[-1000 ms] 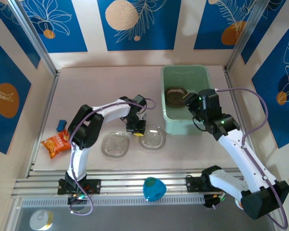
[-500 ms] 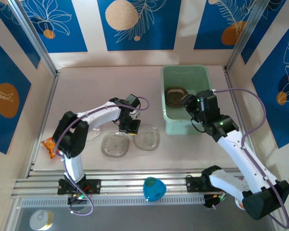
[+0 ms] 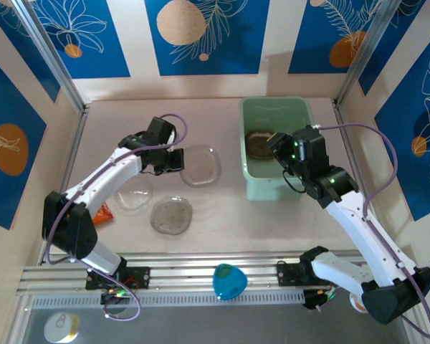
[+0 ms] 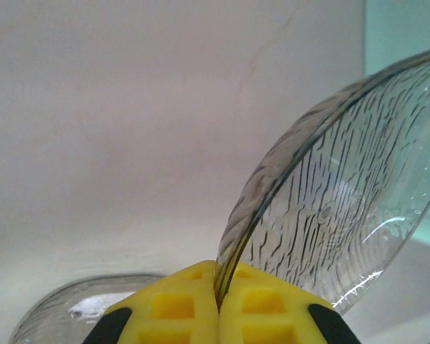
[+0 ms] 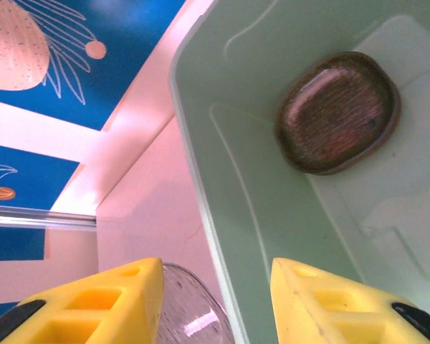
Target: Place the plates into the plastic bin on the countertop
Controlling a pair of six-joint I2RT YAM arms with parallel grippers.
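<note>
left of the plastic bin (image 3: 272, 188), we find the left gripper (image 3: 173, 159) pinched fully closed on the rim of a clear plate (image 3: 201, 165), which appears held off the countertop (image 3: 222, 229). over the bin's left wall, the right gripper (image 3: 278, 147) stands partly open and carries nothing. one brown plate (image 3: 260, 143) already lies inside the bin. a greyish plate (image 3: 172, 215) and a second clear plate (image 3: 134, 195) rest well left of the bin.

risk one: the hold is a thin edge pinch, so we judge that a quick swing could let the plate pivot or slip out.

risk two: the right gripper sits at the bin's left side, so we expect contact if the left arm crosses before it clears.
</note>
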